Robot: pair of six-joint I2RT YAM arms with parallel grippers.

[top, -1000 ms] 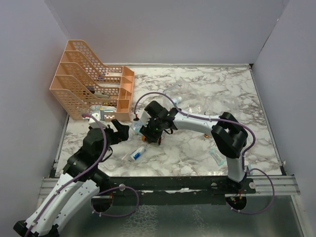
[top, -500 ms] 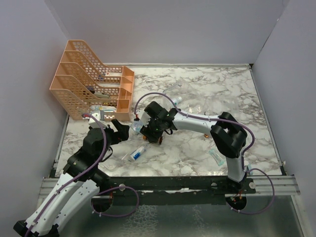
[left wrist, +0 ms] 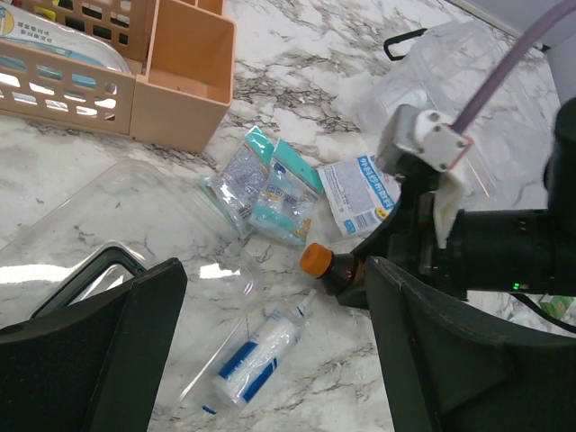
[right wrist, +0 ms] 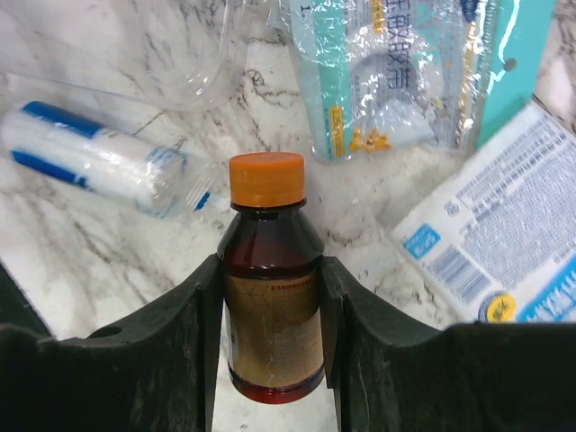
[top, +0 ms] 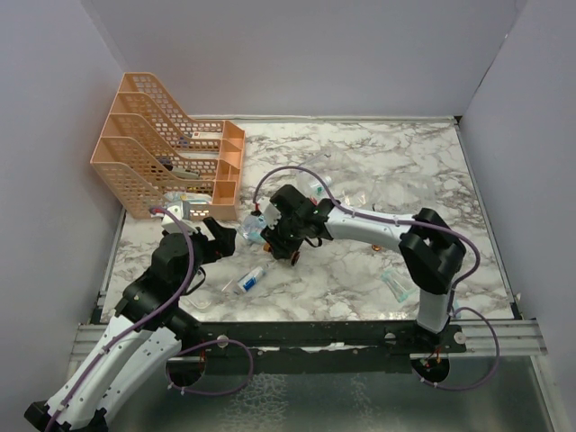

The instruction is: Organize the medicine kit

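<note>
My right gripper (right wrist: 270, 270) is shut on a brown medicine bottle (right wrist: 270, 306) with an orange cap, held just above the marble table. The bottle also shows in the left wrist view (left wrist: 335, 266), and the right gripper in the top view (top: 281, 241). My left gripper (left wrist: 279, 351) is open and empty, over a wrapped white-and-blue gauze roll (left wrist: 256, 354), which also shows in the top view (top: 251, 279). Teal sachets (left wrist: 265, 189) and a white-and-blue packet (left wrist: 360, 193) lie just beyond the bottle. The orange organizer (top: 166, 148) stands at the back left.
A clear plastic box or lid lies in front of the organizer. A clear plastic box (left wrist: 450, 72) sits behind the right gripper. A small packet (top: 394, 283) lies at the near right. Walls enclose the table on the left, back and right.
My right gripper has shifted slightly to the right with the bottle in it, and its elbow swung right. The left arm and the gauze roll have not moved.
</note>
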